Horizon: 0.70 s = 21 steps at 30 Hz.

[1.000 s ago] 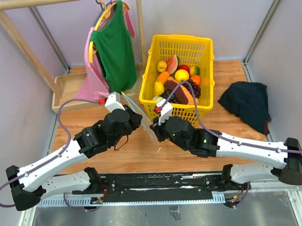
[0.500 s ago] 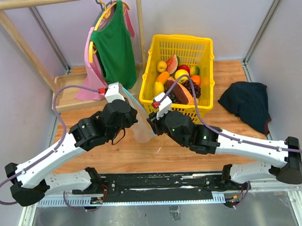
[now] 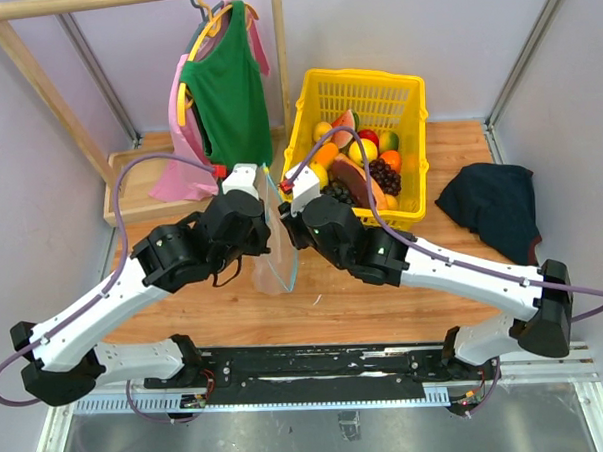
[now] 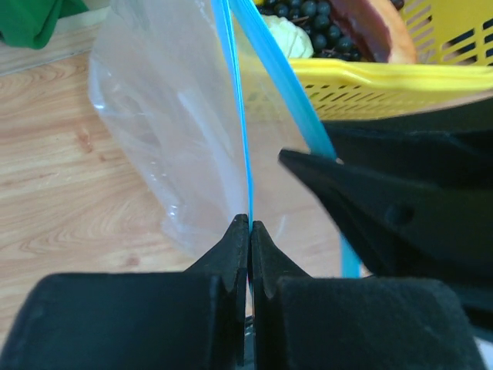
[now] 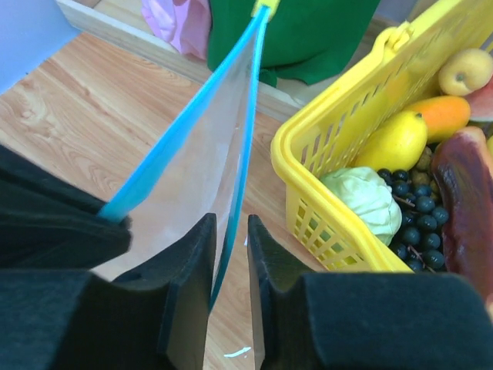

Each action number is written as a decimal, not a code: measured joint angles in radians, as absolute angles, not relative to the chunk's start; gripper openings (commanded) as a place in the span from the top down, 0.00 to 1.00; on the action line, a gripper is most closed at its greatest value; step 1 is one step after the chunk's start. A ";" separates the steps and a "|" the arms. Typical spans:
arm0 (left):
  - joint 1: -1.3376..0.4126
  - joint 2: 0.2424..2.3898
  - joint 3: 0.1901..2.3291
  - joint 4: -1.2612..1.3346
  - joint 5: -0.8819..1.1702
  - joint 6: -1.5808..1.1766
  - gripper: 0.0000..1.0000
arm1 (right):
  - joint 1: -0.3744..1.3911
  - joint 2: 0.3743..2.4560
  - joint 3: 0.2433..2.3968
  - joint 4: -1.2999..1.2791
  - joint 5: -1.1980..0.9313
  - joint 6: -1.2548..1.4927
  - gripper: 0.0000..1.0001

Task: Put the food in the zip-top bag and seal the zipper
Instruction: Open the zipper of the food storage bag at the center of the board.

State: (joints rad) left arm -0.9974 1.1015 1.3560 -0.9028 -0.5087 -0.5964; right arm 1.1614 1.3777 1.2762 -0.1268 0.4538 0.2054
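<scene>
The clear zip-top bag [image 3: 274, 255] hangs upright between my two grippers, above the wooden table. Its light-blue zipper [image 4: 233, 92] is parted into two strips. My left gripper [image 3: 264, 210] is shut on one strip [image 4: 243, 166]. My right gripper [image 3: 286, 213] has its jaws a narrow gap apart, with the other strip [image 5: 240, 181] running between them. The food [image 3: 357, 164] lies in the yellow basket [image 3: 401, 92]: dark grapes [image 5: 412, 225], a pale green cabbage [image 5: 362, 199], a yellow fruit [image 5: 396, 142] and a reddish-brown wedge [image 5: 464, 202]. I see no food in the bag.
A green top [image 3: 226, 94] and a pink garment hang on a wooden rack at the back left, over a wooden base tray [image 3: 129, 178]. A dark cloth [image 3: 493, 206] lies at the right. The basket's near wall [image 4: 400, 77] stands close behind the bag.
Both grippers have risen, carrying the bag, and the right one has moved away from me toward the basket. The bag now hangs upright with its mouth parted.
</scene>
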 measured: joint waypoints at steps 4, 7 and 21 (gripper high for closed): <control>-0.997 1.083 1.359 -0.962 -0.508 -0.590 1.00 | 1.147 1.383 1.276 -0.160 0.453 0.220 0.98; -0.997 1.068 1.379 -1.017 -0.536 -0.591 1.00 | 1.140 1.380 1.274 -0.196 0.456 0.245 0.99; -0.997 1.058 1.456 -1.174 -0.644 -0.539 1.00 | 1.077 1.327 1.139 -0.321 0.451 0.362 0.99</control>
State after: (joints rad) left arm -0.9974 1.0576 1.4563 -1.1744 -0.6441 -0.5392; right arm 1.0767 1.3266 1.1385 -0.3206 0.4515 0.3618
